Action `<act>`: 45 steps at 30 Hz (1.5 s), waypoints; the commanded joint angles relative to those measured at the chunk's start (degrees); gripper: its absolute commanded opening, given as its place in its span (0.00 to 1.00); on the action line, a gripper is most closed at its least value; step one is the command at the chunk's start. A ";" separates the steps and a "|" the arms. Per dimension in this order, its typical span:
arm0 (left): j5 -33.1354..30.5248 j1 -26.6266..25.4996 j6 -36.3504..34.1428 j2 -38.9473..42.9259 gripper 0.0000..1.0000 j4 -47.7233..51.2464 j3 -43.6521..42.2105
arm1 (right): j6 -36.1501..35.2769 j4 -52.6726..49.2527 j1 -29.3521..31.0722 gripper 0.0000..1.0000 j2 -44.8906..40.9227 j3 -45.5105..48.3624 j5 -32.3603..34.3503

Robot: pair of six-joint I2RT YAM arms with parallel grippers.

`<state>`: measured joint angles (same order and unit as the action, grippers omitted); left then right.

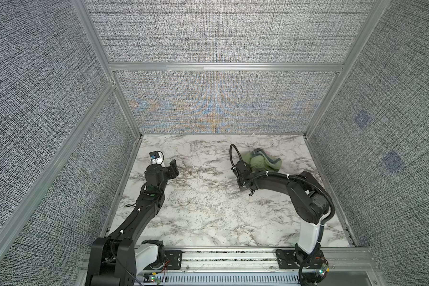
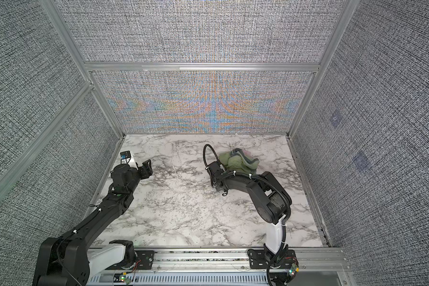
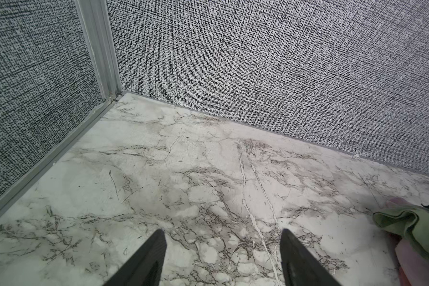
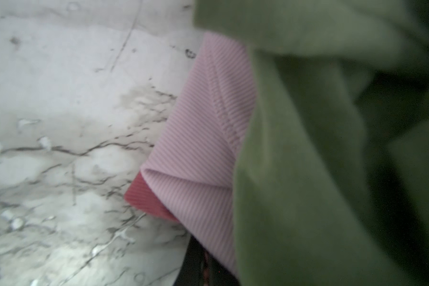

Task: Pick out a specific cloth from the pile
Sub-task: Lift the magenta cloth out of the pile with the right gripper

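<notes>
Right end effector (image 4: 196,267) pressed together at the pile (image 1: 263,161), hold unconfirmed; the cloth (image 4: 144,198), likely soft and light, wants pinching at its exposed corner.

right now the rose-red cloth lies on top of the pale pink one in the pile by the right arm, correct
No: the rose-red cloth lies under the pale pink cloth, only a corner showing, in the pile by the right arm. The right wrist view shows it.

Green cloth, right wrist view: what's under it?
A pale pink ribbed cloth lies under the green cloth; a red cloth corner pokes out beneath the pink. The rest of both is covered.
</notes>
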<state>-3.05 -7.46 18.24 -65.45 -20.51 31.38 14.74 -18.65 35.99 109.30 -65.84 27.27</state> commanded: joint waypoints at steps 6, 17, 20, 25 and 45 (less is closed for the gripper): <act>-0.47 -0.04 -0.40 0.45 0.74 1.06 0.53 | -1.75 3.29 -3.85 0.00 -4.00 3.27 -2.19; -0.08 -0.06 -0.44 1.39 0.74 1.28 0.69 | 0.31 -1.97 -2.66 0.00 -16.95 4.47 -10.54; 0.27 -0.04 -0.18 0.97 0.74 1.18 1.03 | 0.50 -4.20 -3.02 0.00 -20.35 2.65 -12.26; 1.00 -0.06 0.43 0.69 0.74 1.25 1.56 | 0.78 -6.10 -5.20 0.00 -23.39 0.23 -14.99; 0.98 -0.01 0.22 1.34 0.74 2.76 2.83 | 1.09 -4.45 -17.46 0.00 -29.45 -5.52 -28.50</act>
<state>-2.59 -7.46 18.50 -64.36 -18.22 33.93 15.00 -26.06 19.20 80.86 -70.65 2.07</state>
